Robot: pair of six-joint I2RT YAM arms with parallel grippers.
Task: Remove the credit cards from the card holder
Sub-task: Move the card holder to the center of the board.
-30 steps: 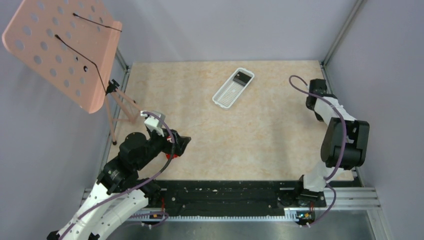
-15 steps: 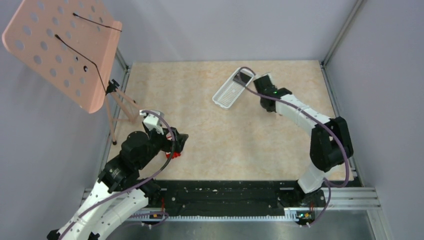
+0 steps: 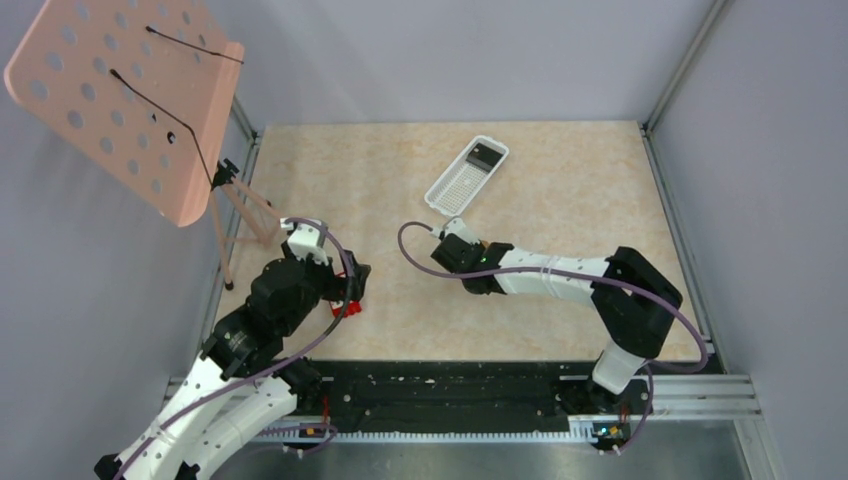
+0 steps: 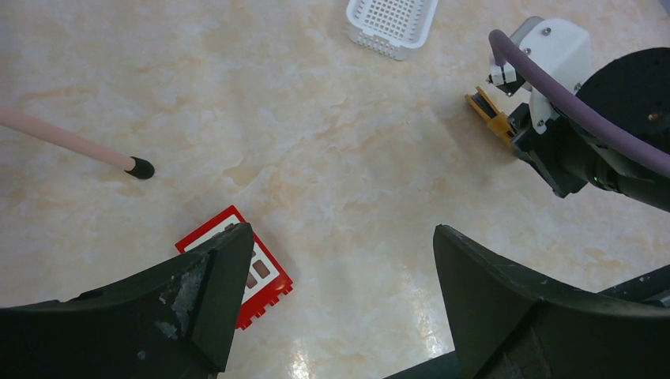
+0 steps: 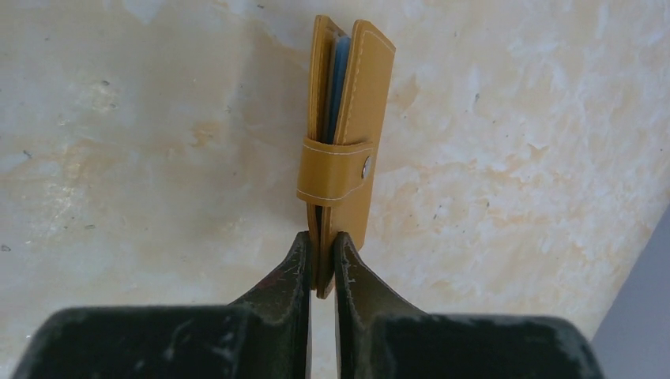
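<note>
My right gripper [image 5: 321, 241] is shut on the lower edge of the card holder [image 5: 348, 134], a tan bifold held edge-on over the table with its tab snapped shut. The blue edge of the credit cards [image 5: 338, 87] shows between its flaps. In the left wrist view the card holder [image 4: 491, 117] sticks out of the right arm's wrist, low over the table. My left gripper [image 4: 344, 237] stands wide open with nothing between its fingers, facing the right one across bare table.
A red and white block [image 4: 257, 272] lies on the table under my left finger. A white slotted tray [image 3: 466, 175] sits at the back, with a dark thing at its far end. A pink perforated music stand [image 3: 120, 100] stands at the left, one foot [image 4: 141, 167] on the table.
The right arm has swung from the far right edge, past the white tray, to the middle of the table in front of my left gripper. The left arm shifted only slightly.
</note>
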